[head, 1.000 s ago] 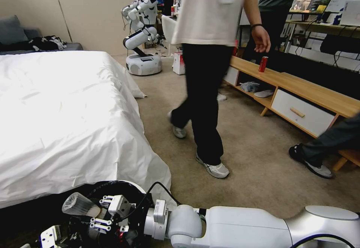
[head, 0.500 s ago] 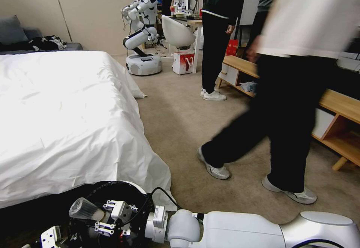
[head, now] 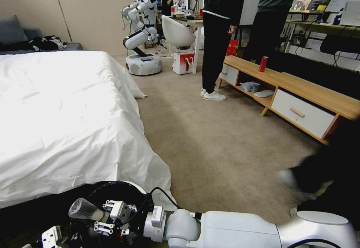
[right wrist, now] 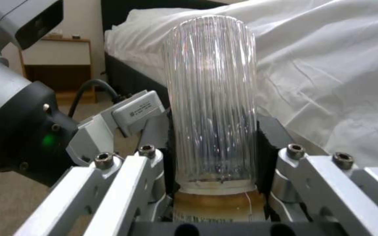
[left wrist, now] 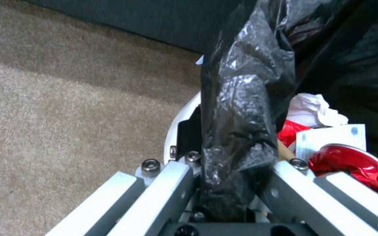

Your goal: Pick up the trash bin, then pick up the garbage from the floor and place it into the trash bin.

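Right hand point(right wrist: 215, 183): clamped on a clear ribbed bottle point(right wrist: 211, 105) near its labelled lower part; in the head view the bottle point(head: 84, 209) sits tilted over the open mouth of the trash bin point(head: 129, 188).
Left hand point(left wrist: 224, 196): closed on the bin wall, with the black liner bag point(left wrist: 241, 108) pinched between its fingers point(left wrist: 171, 183); the bin is held at the robot's lower left, just beside the corner of the bed point(head: 67, 120).
Bin contents: a crumpled white tissue point(left wrist: 313, 109), a crushed red can point(left wrist: 355, 165) and a white card or packet edge point(left wrist: 329, 139) lie inside, touching one another.
Done, judged: step 1, bin pickup, is complete; several pieces of garbage are already deposited.
In hand, judged: the bottle is positioned for release into the bin but is not yet let go.
Left, judged: release of the bottle. The visible carpet point(head: 225, 135) shows no further litter; the floor hidden by the arms and bed cannot be checked.
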`<state>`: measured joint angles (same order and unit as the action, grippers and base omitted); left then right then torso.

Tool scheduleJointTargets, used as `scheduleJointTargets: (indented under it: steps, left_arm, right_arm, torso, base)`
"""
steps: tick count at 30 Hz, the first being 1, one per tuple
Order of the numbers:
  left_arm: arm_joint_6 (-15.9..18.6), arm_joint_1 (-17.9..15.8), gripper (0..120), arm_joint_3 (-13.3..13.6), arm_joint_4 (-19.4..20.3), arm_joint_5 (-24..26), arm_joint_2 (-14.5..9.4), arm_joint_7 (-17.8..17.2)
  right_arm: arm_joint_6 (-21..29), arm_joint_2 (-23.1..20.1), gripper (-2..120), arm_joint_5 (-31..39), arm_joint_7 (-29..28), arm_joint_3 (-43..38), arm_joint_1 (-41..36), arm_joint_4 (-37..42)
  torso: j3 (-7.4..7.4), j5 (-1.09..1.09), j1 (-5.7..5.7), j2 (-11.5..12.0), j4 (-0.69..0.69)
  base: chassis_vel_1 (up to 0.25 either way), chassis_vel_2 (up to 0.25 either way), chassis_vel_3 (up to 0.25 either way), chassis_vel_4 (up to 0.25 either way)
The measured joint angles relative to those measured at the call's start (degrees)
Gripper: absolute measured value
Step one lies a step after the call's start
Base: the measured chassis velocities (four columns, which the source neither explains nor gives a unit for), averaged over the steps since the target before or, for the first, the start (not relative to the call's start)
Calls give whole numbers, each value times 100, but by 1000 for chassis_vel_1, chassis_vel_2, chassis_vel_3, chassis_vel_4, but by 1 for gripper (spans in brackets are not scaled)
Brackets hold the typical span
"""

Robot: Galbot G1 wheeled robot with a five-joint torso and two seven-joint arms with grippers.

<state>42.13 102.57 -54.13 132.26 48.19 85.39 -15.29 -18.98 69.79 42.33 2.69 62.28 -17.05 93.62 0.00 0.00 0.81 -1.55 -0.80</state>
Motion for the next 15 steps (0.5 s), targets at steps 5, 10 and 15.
scheduleJointTargets:
  steps: [5, 10, 15]
  left_arm:
    - [0, -2, 1, -3, -5, 4, 3, -1]
    - [0, 5, 1, -10, -5, 5, 0, -1]
    - [1, 5, 1, -12, -5, 6, -2, -2]
  right_arm:
    - [22, 34, 43, -17, -48, 30, -32, -13]
    - [30, 14, 60, -29, -52, 33, -32, -9]
    - [34, -4, 76, -29, -51, 31, -15, 8]
  torso:
    - [0, 0, 0, 0, 0]
    - [0, 0, 0, 0, 0]
    - [0, 0, 0, 0, 0]
  base:
    - [0, 0, 0, 0]
    - [0, 0, 0, 0]
    - [0, 0, 0, 0]
